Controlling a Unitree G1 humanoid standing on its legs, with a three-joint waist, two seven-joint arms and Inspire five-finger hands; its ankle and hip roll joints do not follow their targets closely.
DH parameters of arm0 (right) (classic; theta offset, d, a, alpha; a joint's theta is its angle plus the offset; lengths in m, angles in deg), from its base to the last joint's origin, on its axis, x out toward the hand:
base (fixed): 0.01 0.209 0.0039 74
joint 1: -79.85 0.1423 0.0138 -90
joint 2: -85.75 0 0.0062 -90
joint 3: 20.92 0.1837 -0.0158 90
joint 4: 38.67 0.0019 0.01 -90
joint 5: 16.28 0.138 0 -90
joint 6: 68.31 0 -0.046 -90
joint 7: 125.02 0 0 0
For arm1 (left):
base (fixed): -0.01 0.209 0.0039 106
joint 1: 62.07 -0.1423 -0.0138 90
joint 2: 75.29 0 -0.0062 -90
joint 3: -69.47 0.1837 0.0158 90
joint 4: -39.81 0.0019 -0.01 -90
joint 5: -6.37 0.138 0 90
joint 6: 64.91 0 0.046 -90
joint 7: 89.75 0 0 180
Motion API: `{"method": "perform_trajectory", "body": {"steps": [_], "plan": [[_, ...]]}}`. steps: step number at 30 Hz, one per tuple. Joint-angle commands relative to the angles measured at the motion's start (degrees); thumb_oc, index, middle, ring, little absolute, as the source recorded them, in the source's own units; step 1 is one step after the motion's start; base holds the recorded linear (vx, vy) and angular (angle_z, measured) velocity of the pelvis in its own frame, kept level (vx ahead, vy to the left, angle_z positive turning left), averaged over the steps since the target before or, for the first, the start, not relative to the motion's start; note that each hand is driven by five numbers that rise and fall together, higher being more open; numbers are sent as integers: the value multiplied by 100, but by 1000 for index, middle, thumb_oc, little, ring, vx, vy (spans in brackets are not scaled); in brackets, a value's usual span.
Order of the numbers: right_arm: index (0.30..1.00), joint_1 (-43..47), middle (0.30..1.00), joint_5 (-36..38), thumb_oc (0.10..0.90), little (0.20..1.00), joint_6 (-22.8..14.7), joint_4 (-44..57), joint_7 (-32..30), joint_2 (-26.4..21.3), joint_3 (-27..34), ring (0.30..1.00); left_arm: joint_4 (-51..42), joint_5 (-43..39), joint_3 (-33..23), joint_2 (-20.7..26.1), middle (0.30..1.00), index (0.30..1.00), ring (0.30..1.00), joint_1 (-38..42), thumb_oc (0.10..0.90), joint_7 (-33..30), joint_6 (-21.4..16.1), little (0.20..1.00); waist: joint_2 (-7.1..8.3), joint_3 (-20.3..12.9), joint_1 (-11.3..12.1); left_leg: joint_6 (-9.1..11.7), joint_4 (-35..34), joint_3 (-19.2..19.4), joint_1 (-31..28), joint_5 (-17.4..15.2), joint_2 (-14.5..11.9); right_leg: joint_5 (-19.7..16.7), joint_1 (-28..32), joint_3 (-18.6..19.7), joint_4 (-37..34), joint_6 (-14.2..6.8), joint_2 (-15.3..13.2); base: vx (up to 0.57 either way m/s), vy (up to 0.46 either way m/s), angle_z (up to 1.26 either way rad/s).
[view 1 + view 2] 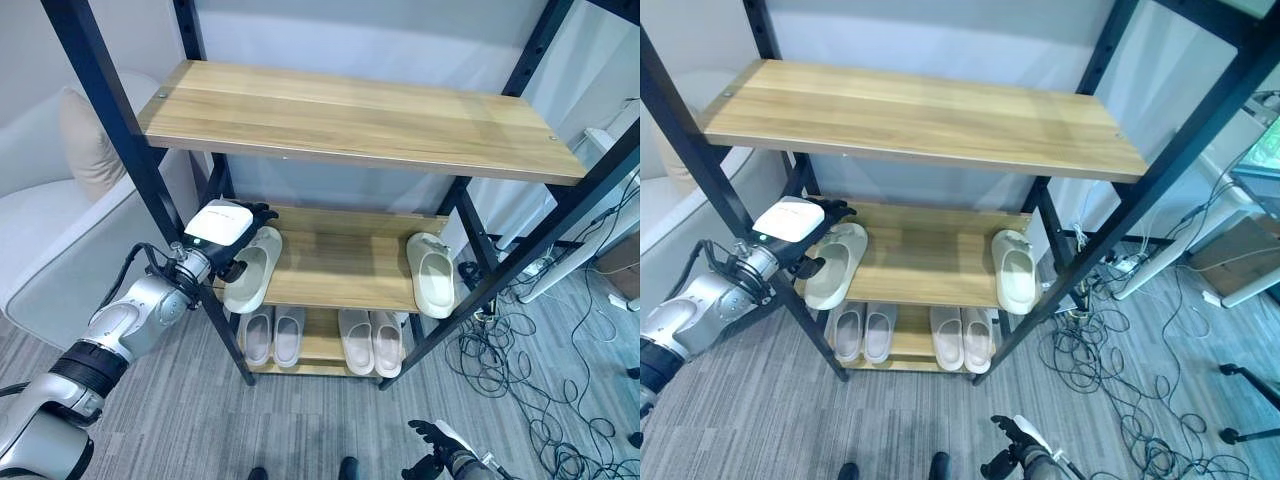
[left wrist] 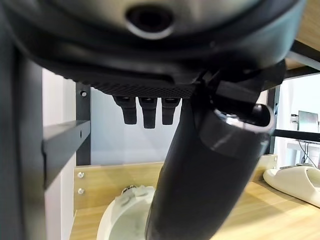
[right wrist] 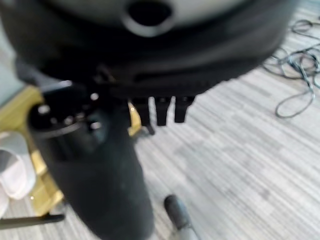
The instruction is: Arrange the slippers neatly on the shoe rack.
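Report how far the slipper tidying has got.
Done: two pairs sit side by side on the bottom shelf. In hand: the left hand is at the skewed slipper on the middle shelf. Left: pair it with the far slipper. The right hand hangs low.

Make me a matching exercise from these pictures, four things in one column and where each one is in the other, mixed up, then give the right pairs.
Things
1. Left hand
2. Right hand
3. Right-side cream slipper
4. Two slipper pairs

Places
A. Bottom shelf, side by side
B. Low, near the floor before the rack
C. Right end of the middle shelf
D. At the left slipper, left end of the middle shelf

Pairs: 1-D, 2-B, 3-C, 4-A
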State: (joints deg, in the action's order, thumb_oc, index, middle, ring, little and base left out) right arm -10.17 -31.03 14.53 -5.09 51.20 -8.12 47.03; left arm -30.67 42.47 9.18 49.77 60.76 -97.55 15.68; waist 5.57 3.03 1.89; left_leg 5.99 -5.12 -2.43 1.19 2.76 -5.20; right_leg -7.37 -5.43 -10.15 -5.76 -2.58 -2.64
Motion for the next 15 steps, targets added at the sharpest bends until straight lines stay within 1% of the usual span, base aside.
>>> {"method": "perform_trajectory", "body": {"steps": [1,4,9,15], "plan": [[900,175,900,11,800,900,-165,454,-78,-563,-53,900,511,-48,-125,307,900,900,900,1214,800,-443,223,900,15,-16,-36,-111,12,7,449,-125,261,655,243,-232,76,-695,-418,-56,0,-1],[900,203,900,20,800,900,-153,490,-93,-564,-54,900,616,-60,-29,262,900,900,900,1372,800,-480,248,900,23,19,-48,-114,12,0,556,-87,264,625,137,-215,76,-691,-422,-48,4,0],[900,264,900,269,800,900,-124,549,-167,-515,56,900,1028,-24,86,102,900,900,900,1670,800,-641,446,900,26,127,-137,-138,12,34,828,-4,266,521,-156,-138,76,-684,-434,-49,12,-3],[900,303,900,470,800,900,-144,765,-200,-493,121,900,1280,126,175,74,900,900,900,1920,800,-805,615,900,21,215,-223,-166,12,89,1032,44,268,445,-401,-34,83,-682,-454,-19,16,-6]]}}
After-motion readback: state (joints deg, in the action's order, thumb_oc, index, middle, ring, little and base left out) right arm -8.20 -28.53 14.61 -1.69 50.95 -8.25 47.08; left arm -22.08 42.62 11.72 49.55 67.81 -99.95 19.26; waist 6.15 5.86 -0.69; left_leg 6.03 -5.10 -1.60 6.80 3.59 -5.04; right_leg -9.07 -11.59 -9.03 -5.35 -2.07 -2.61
